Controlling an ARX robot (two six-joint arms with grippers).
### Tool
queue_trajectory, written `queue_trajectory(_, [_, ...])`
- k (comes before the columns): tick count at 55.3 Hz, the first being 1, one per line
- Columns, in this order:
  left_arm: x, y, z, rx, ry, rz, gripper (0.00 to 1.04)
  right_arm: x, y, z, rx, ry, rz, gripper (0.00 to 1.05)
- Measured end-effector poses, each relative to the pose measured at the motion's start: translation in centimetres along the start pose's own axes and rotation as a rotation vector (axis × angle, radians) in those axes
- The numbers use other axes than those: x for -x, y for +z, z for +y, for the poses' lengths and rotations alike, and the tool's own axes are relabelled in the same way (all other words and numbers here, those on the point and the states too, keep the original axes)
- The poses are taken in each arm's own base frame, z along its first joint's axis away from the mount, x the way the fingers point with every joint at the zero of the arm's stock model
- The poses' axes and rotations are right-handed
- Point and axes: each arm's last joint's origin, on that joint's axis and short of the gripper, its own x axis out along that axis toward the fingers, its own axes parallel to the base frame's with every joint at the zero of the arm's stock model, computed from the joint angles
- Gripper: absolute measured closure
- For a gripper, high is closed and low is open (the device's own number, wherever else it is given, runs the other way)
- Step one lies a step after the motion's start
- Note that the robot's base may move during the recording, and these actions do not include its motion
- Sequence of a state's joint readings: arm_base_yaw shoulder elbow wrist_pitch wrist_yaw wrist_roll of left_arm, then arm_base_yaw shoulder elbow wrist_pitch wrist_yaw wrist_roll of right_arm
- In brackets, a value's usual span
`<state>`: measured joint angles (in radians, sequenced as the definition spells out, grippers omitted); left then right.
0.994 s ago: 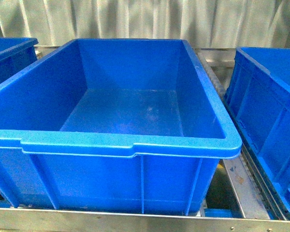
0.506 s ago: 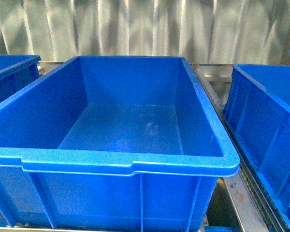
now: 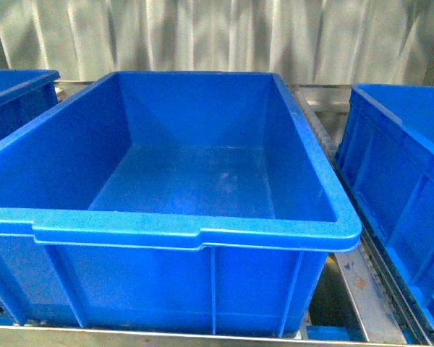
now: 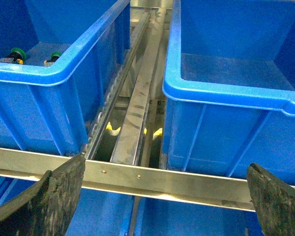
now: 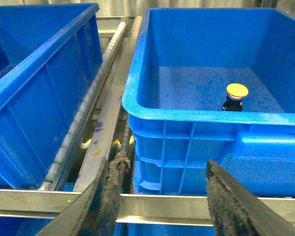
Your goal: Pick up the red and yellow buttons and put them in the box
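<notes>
Yellow button (image 5: 236, 96) upright in the right-hand bin (image 5: 187, 115), light, rigid, slick-capped, best gripped by its dark body; right hand (image 5: 162, 196) and left hand (image 4: 162, 196) both wide, empty

Nothing of the robot is seen in the front view. In the left wrist view, the left claw (image 4: 160, 196) is shown as two dark, nearly black fingers (image 4: 44, 201) with a rough, scuffed, grey-speckled surface and blunt tips. In the right wrist view, the right claw (image 5: 162, 196) is shown with the same dark fingers (image 5: 231, 201), worn and crusted along the inner edges.
</notes>
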<state>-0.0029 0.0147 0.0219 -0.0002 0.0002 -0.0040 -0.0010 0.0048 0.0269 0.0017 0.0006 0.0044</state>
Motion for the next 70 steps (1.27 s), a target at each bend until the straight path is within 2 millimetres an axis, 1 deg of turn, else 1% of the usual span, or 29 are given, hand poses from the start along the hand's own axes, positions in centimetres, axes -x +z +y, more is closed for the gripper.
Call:
queue_trajectory(6, [0.0, 0.0, 0.0, 0.0, 0.0, 0.0, 0.08, 0.0, 0.0, 0.0, 0.0, 0.0, 0.0, 0.37])
queue_trajectory(11, [0.0, 0.0, 0.0, 0.0, 0.0, 0.0, 0.08, 0.0, 0.0, 0.0, 0.0, 0.0, 0.0, 0.21])
queue_trajectory(14, [0.0, 0.0, 0.0, 0.0, 0.0, 0.0, 0.08, 0.0, 0.0, 0.0, 0.0, 0.0, 0.0, 0.14])
queue_trajectory(16, [0.0, 0.0, 0.0, 0.0, 0.0, 0.0, 0.08, 0.0, 0.0, 0.0, 0.0, 0.0, 0.0, 0.08])
queue_trajectory(18, [0.0, 0.0, 0.0, 0.0, 0.0, 0.0, 0.08, 0.0, 0.0, 0.0, -0.001, 0.0, 0.0, 0.05])
queue_trajectory(22, [0.0, 0.0, 0.0, 0.0, 0.0, 0.0, 0.08, 0.0, 0.0, 0.0, 0.0, 0.0, 0.0, 0.06])
queue_trajectory(70, [0.0, 0.0, 0.0, 0.0, 0.0, 0.0, 0.08, 0.0, 0.0, 0.0, 0.0, 0.0, 0.0, 0.06])
